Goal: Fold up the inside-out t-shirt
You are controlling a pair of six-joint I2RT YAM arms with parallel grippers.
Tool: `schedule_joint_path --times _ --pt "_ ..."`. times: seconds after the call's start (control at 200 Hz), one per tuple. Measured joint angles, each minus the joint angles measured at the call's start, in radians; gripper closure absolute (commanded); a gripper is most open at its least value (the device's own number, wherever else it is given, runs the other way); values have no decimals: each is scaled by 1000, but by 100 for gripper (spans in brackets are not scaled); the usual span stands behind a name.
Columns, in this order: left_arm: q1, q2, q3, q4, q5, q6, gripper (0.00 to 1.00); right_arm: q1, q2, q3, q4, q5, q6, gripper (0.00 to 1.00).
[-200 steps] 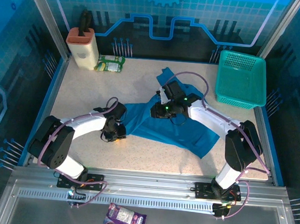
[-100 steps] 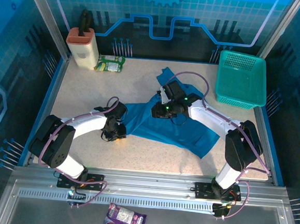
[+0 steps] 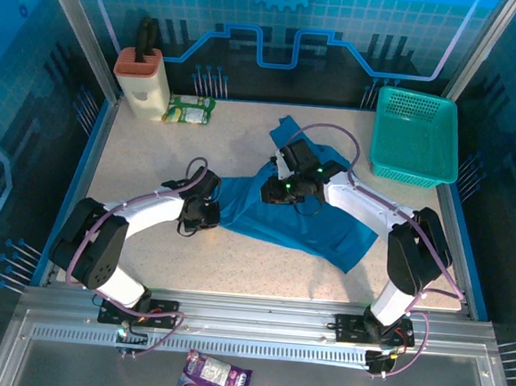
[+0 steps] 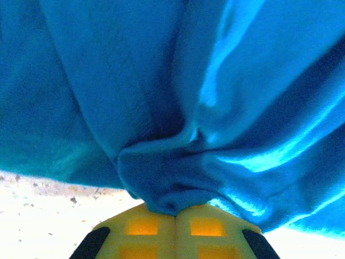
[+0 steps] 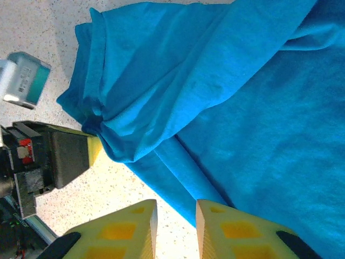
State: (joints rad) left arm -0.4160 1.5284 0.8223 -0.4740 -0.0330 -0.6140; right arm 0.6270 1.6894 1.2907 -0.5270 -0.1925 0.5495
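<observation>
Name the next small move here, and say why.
Probably the right claw should drop and pinch the shirt edge beside its fingers. The left claw is shut on a bunched fold. The right one is open and holds nothing, and the shirt lies crumpled, so a second grip seems needed to spread it.

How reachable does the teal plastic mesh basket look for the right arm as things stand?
Probably yes. The right tool is open and empty above the blue cloth t-shirt, and bare speckled table lies between it and the teal mesh basket on that arm's side.
</observation>
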Motion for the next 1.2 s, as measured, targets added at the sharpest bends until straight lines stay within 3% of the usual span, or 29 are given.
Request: schedule_joint_path --times 0.125,0.3,0.51,0.695,0.846,1.066,1.201 --pt "27 -6 76 -21 -8 56 100 -3 -22 0 -19 30 1 77" --pt "165 17 282 -44 15 162 100 -62 -82 -5 -45 89 21 78" --pt "303 218 665 -93 112 270 100 -141 -153 -55 -53 93 33 75" --pt "321 332 779 -135 170 304 100 -134 -148 -78 -56 33 31 75" --pt "378 492 925 -121 136 291 100 -130 -141 -113 -60 14 35 75" --pt "440 642 1109 -127 61 238 66 -130 -144 -142 -64 17 39 75" --pt "432 594 1054 -109 57 243 57 -130 -155 -183 -77 31 45 73"
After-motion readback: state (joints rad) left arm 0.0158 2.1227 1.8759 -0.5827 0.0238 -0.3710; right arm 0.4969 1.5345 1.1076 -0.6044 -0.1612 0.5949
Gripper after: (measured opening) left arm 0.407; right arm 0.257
